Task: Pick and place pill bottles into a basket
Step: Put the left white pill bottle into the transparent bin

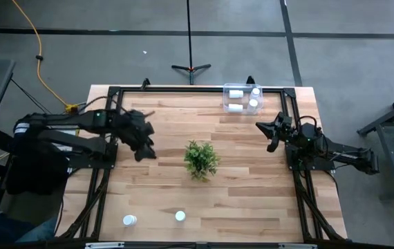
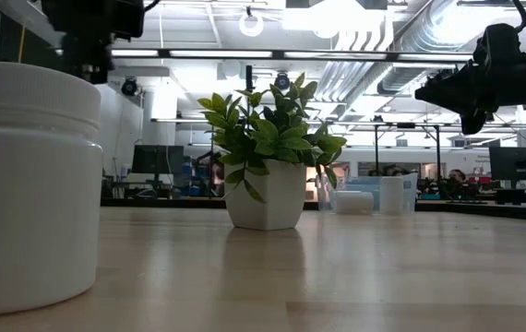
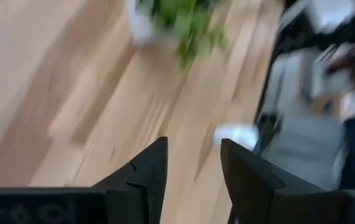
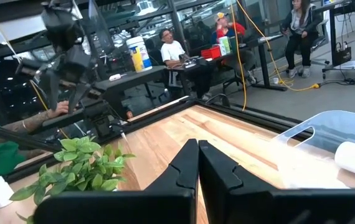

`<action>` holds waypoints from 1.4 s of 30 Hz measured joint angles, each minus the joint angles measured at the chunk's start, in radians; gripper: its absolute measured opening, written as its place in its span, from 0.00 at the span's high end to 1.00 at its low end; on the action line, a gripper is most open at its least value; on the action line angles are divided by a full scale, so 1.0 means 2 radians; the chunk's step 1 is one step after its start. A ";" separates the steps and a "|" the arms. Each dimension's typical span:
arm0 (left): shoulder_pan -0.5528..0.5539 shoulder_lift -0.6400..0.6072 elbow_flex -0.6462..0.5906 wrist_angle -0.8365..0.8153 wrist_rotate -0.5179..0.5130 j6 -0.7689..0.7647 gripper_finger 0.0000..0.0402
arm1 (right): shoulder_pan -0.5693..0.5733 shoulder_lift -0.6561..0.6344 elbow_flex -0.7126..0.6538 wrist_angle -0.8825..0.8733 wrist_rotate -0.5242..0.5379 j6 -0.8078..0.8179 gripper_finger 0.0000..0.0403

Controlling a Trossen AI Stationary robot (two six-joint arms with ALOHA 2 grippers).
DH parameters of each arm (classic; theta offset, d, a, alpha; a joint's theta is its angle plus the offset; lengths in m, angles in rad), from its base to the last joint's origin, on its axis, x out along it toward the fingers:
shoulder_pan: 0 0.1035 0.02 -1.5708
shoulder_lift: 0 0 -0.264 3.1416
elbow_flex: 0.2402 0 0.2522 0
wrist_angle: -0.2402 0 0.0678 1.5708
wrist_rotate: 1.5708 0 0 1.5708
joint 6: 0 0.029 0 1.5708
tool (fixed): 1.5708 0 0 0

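Two white pill bottles (image 1: 129, 220) (image 1: 180, 216) stand upright on the table near its near edge; one fills the low view's left (image 2: 32, 184). The clear basket (image 1: 242, 97) sits at the far right edge with four bottles lying or standing in it (image 1: 236, 94); it also shows in the right wrist view (image 4: 327, 134). My left gripper (image 1: 144, 149) (image 3: 193, 165) hangs open and empty above the table, left of the green plant (image 1: 201, 158). My right gripper (image 1: 271, 135) (image 4: 198, 158) is shut and empty, raised at the right side, near side of the basket.
The small potted plant (image 2: 268, 157) stands in the table's middle between the two arms. A black frame (image 1: 114, 93) runs around the table's edges. People sit at desks in the room beyond the table (image 4: 171, 46).
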 joint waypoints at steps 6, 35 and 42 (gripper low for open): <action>-0.057 0.041 0.036 -0.089 -0.005 -0.001 0.55 | 0.000 0.000 0.000 0.000 0.000 -0.003 0.99; -0.345 0.110 0.037 -0.052 -0.034 -0.235 0.55 | 0.000 0.001 0.000 0.000 -0.001 -0.013 1.00; -0.406 0.157 0.037 -0.012 -0.029 -0.269 0.55 | 0.000 0.001 0.000 -0.001 -0.008 -0.009 0.99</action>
